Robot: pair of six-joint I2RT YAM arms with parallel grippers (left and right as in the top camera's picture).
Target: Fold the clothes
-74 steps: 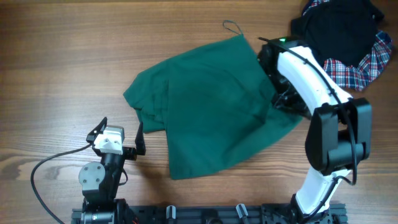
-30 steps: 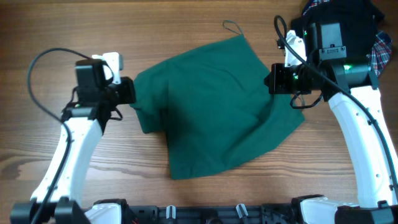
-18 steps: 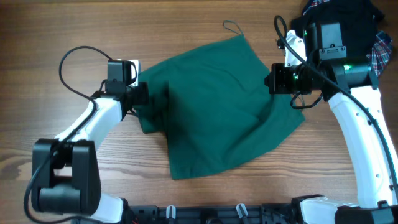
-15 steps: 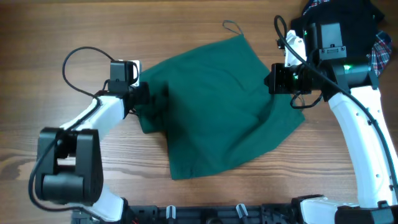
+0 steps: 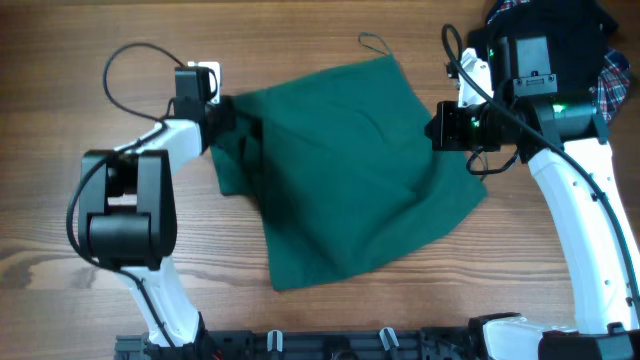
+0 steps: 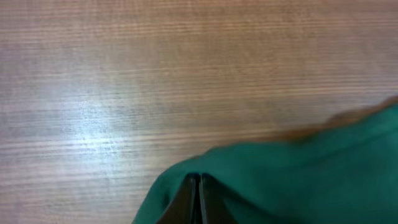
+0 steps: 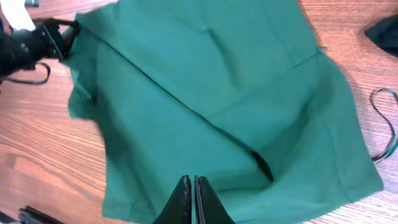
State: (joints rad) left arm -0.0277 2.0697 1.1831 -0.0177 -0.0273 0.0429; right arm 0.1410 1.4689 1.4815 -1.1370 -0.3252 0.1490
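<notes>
A dark green garment [image 5: 350, 170] lies spread and creased across the middle of the table. My left gripper [image 5: 235, 115] is at its far left edge, shut on a fold of the green cloth. In the left wrist view the cloth [image 6: 298, 180] rises to a peak around the shut gripper [image 6: 199, 180]. My right gripper [image 5: 437, 128] hovers above the garment's right side, shut and holding nothing. From the right wrist the whole garment [image 7: 211, 106] shows well below the shut gripper [image 7: 193, 180].
A pile of other clothes, black and plaid [image 5: 560, 50], sits at the far right corner. A thin cord loop [image 5: 372, 42] lies just beyond the garment's far edge. Bare wooden table [image 5: 80, 220] surrounds the garment on the left and front.
My left arm has swung from the garment's left edge to its far left corner and closed on the cloth, pulling that edge along. The right arm has moved up and aside, and its gripper has shut.
</notes>
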